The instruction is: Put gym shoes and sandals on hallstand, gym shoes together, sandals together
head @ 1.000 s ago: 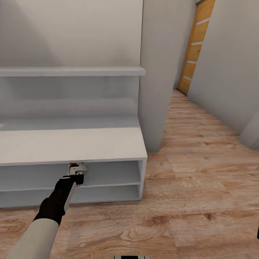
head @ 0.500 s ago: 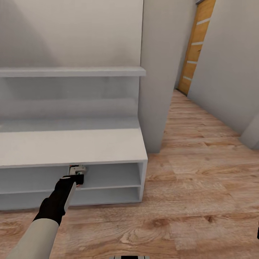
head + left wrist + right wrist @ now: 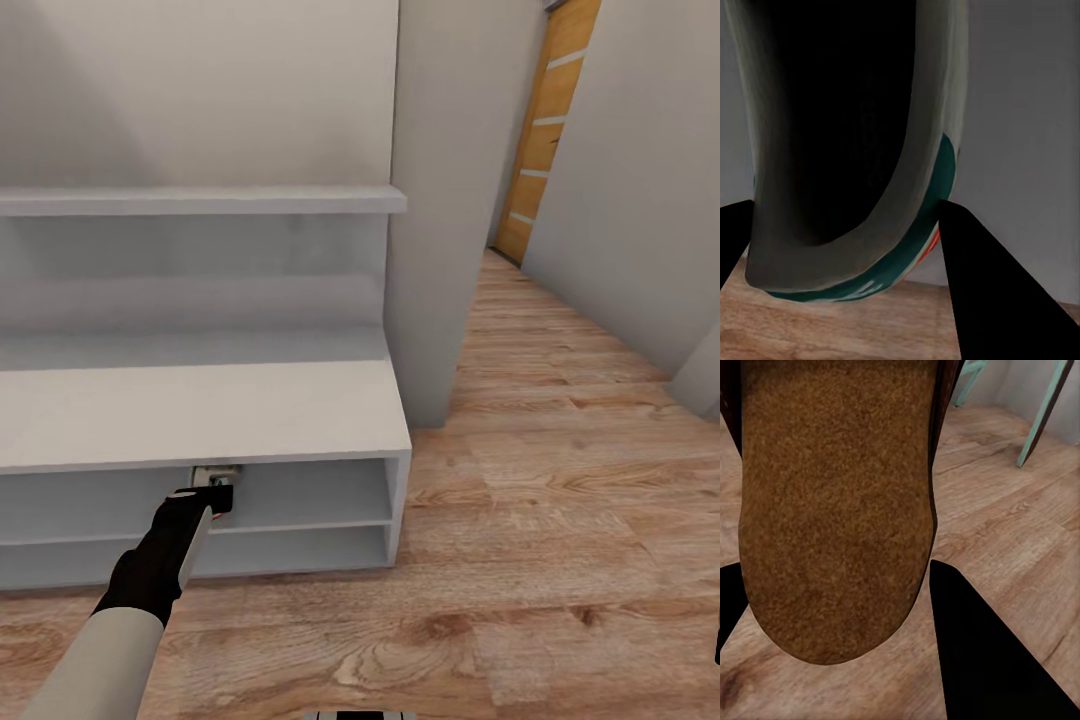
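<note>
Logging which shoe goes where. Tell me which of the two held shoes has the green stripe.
The gym shoe in the left gripper: cream with a green stripe, being pushed into the hallstand. The right gripper holds a sandal, showing only its brown sole.

the right pincer (image 3: 832, 600) grips a sandal (image 3: 832, 502) between its two dark fingers (image 3: 982, 652), tan sole facing the camera. below lies the wood-grain corridor floor (image 3: 1020, 547). thin teal furniture legs (image 3: 1042, 412) stand near a pale wall.

We observe the hallstand (image 3: 250, 405) standing on the corridor floor (image 3: 560, 520). Its flat top is bare; a gym shoe (image 3: 215, 478) sits at the upper open shelf.
</note>
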You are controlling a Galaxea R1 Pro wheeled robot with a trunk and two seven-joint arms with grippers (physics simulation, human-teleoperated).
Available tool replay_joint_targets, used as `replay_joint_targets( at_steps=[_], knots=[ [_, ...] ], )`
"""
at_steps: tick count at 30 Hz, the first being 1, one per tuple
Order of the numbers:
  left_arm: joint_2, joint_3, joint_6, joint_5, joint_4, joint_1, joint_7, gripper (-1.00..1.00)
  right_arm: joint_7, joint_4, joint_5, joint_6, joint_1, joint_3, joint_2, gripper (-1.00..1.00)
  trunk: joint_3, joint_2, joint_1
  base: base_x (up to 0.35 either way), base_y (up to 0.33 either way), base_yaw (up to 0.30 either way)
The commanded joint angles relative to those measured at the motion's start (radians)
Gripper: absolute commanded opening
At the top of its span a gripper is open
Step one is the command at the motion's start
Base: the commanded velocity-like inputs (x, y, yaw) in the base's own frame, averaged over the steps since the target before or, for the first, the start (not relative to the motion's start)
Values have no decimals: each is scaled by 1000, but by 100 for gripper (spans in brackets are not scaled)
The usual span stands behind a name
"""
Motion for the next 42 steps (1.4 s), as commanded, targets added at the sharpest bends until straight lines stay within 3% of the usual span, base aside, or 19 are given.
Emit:
replay_joint_targets(
  at_steps=[1, 20, 21, 34, 42],
  knots=[
    [0, 0, 6, -10, -1, -1, -4, -100, 7, 1, -3, -2, -1, -4, 0, -100, -1, 0, 0, 0, 0, 0],
    [0, -3, 6, -8, -1, 0, -16, -100, 7, 1, -3, -2, -1, -4, 0, -100, -1, 0, 0, 36, 0, 0],
    [0, -3, 6, -8, -1, 0, -17, 100, 6, 1, -3, -2, -1, -4, 0, -100, -1, 0, 0, 1, 0, 0],
    [1, -1, 6, -10, -1, 0, -16, 100, 6, 1, -3, -2, -1, -4, 0, -100, -1, 0, 0, -3, 0, 0],
    [1, 0, 6, -10, -1, 0, -11, 100, 6, 1, -3, -2, -1, -4, 0, -100, -1, 0, 0, -246, 58, 0]
  ],
)
